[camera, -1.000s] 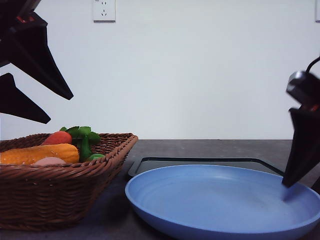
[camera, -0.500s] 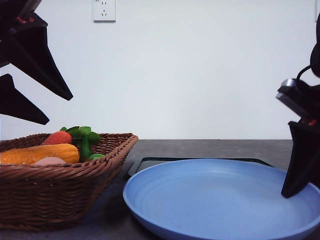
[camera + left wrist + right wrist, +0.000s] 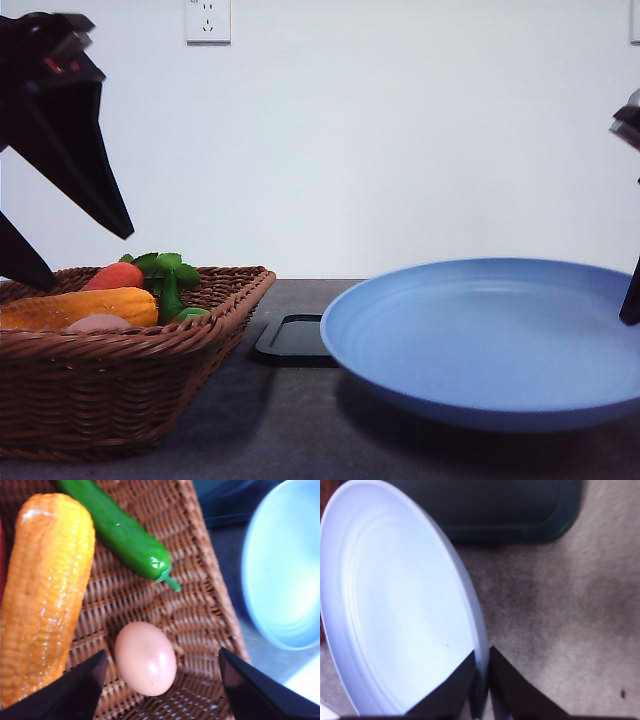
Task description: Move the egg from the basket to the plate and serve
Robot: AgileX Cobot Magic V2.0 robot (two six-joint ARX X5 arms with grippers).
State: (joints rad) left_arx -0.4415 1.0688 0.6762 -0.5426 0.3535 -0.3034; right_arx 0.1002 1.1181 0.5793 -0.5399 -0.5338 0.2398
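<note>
The egg (image 3: 145,658) is small, smooth and pinkish-brown with a soft sheen, lying on the woven floor of the basket (image 3: 150,380) beside a long orange-yellow corn cob (image 3: 45,595) and below the tip of a green pepper (image 3: 127,532). In the left wrist view the left gripper (image 3: 160,690) hangs above it with its dark fingers spread wide to either side of the egg, touching nothing. In the front view only the top of the egg peeks over the braided rim, just in front of the cob. The right gripper (image 3: 481,680) is clamped on the rim of the light-blue plate (image 3: 480,340), which is lifted clear of the table (image 3: 300,430) and tilted, with the black tray (image 3: 292,340) behind it.
</note>
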